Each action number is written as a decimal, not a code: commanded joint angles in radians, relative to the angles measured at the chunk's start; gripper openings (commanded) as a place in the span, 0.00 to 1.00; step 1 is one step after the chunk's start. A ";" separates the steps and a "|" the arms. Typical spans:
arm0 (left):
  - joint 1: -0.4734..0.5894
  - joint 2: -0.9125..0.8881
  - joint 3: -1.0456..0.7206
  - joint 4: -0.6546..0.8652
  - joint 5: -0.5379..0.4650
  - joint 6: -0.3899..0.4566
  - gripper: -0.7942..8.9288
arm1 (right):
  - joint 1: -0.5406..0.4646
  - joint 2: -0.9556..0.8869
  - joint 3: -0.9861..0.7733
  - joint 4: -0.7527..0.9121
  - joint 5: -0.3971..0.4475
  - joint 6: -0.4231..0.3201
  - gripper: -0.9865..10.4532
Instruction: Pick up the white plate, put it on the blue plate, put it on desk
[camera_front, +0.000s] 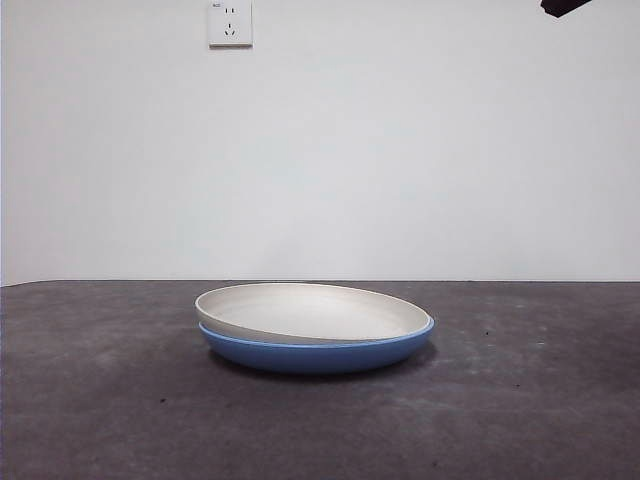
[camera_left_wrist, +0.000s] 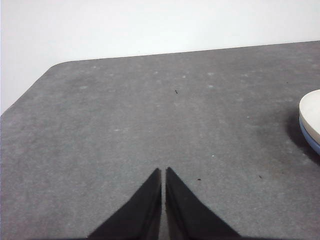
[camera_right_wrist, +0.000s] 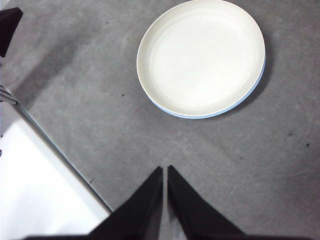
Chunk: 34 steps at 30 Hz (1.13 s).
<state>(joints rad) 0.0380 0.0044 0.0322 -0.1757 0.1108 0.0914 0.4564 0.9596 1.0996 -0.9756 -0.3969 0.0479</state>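
While both arms wait clear, the dark table carries the blue plate at its middle, the white plate nested in it, slightly askew. Stiff, smooth and likely breakable, the white plate offers only its raised rim for a hold. Left pincer and right pincer are closed, empty. Most of the blue plate is hidden.

Left gripper fingers closed above desk
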 joint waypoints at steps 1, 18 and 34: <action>0.001 -0.002 -0.021 -0.007 0.002 -0.006 0.10 | 0.006 0.006 0.020 0.010 -0.003 -0.014 0.09; 0.001 -0.002 -0.021 -0.007 0.002 -0.006 0.10 | 0.006 0.006 0.020 0.010 -0.003 -0.015 0.09; 0.001 -0.001 -0.021 -0.008 0.002 -0.006 0.10 | -0.254 -0.242 -0.220 0.543 0.066 -0.078 0.09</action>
<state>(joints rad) 0.0383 0.0044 0.0322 -0.1757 0.1108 0.0906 0.2203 0.7315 0.9180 -0.4976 -0.3359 -0.0219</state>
